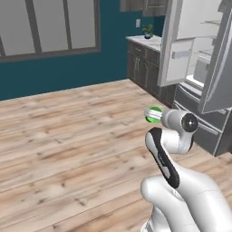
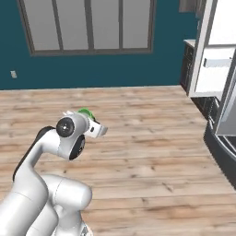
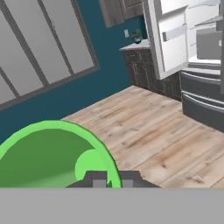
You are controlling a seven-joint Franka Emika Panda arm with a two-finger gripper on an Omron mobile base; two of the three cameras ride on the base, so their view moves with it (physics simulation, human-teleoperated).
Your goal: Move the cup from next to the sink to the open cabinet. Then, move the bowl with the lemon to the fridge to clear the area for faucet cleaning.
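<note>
My gripper (image 3: 113, 180) is shut on the rim of the bright green cup (image 3: 48, 153), which lies large at the lower left of the hand view. From the base, the cup (image 1: 154, 114) (image 2: 85, 112) sticks out past the hand, held in the air above the wooden floor. The fridge (image 1: 173, 43) (image 2: 213, 55) (image 3: 169, 37) stands to the right with its doors open, showing white shelves and grey drawers at its base. The sink, faucet, bowl and lemon are out of view.
Dark lower cabinets (image 1: 142, 63) with a white counter and a small potted plant (image 1: 147, 31) stand left of the fridge. A teal wall with a grey-paned window (image 2: 87, 25) runs across the back. Bare wooden floor (image 1: 68, 136) spreads ahead.
</note>
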